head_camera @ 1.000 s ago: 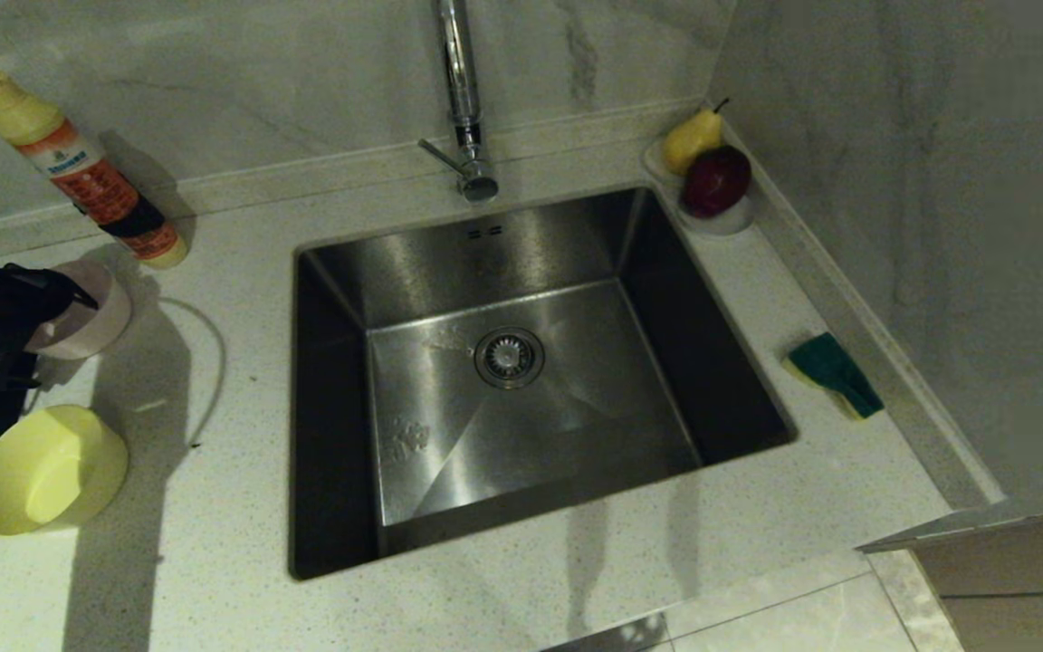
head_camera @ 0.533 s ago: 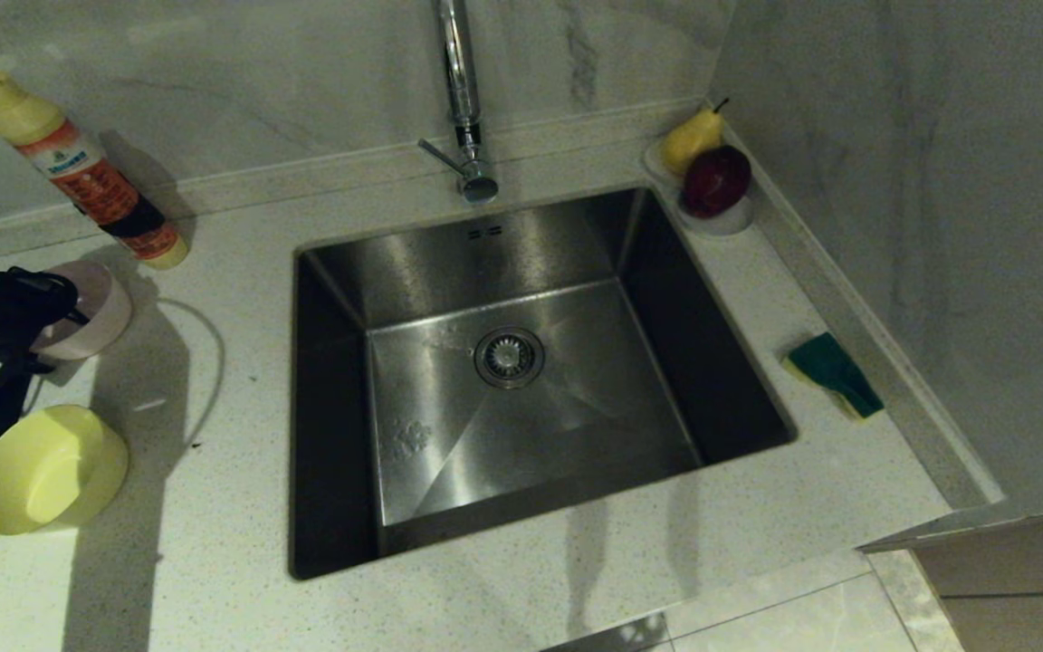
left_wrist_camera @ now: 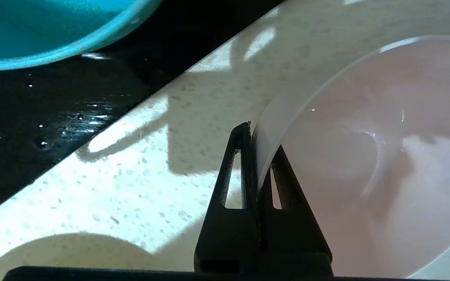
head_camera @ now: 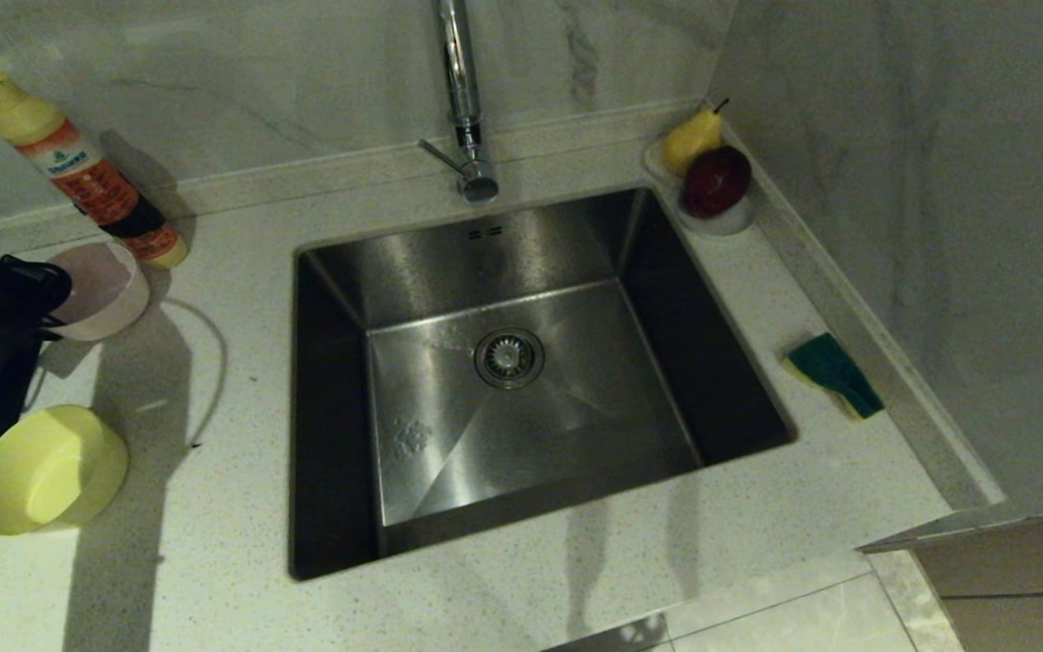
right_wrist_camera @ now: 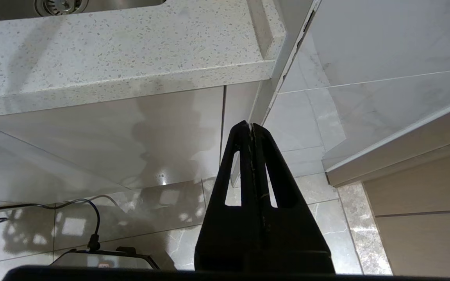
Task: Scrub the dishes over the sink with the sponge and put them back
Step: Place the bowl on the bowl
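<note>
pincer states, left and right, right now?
Left pincer: shut on the pink bowl, pinching its rim.
Right pincer: shut, holding nothing, parked out past the counter edge.

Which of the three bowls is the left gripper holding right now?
The pale pink bowl: the left gripper pinches its rim, tilting it. The yellow bowl and the light blue bowl sit untouched.

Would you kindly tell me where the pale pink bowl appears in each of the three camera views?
Head view: the pale pink bowl is at the far left on the counter, tilted, below the detergent bottle.
Left wrist view: it fills the right side, its rim pinched in the left claw.
Right wrist view: not in it.
Shared landmark: the speckled white counter.
</note>
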